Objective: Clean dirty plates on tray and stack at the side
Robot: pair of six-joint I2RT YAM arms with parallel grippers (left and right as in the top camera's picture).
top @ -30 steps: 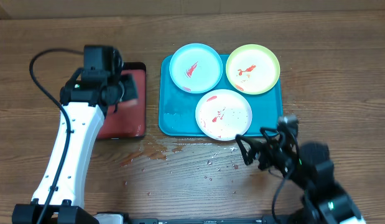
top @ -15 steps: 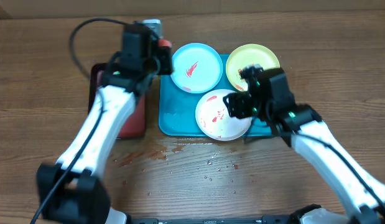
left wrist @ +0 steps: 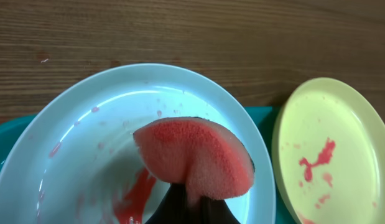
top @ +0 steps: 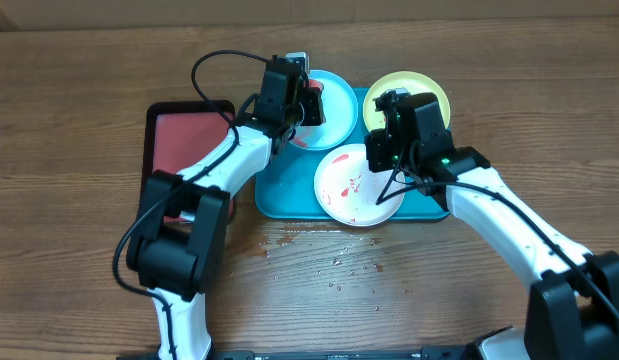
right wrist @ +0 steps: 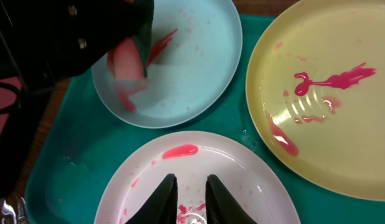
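On the wooden table, the tray carries the plates. The left tool pinches a red sponge over the far-left light blue plate. The right tool, narrowly open and empty, hovers above the near white plate.

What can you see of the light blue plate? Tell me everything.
The light blue plate is round and shallow, looks like glossy plastic, and has a paler centre. It lies flat in the far left corner of the teal tray, its far rim reaching past the tray's edge. Red sauce streaks and specks mark its inside. The left gripper holds a red sponge on or just above its middle. Narrow strips of tray separate it from the yellow-green plate and the white plate.
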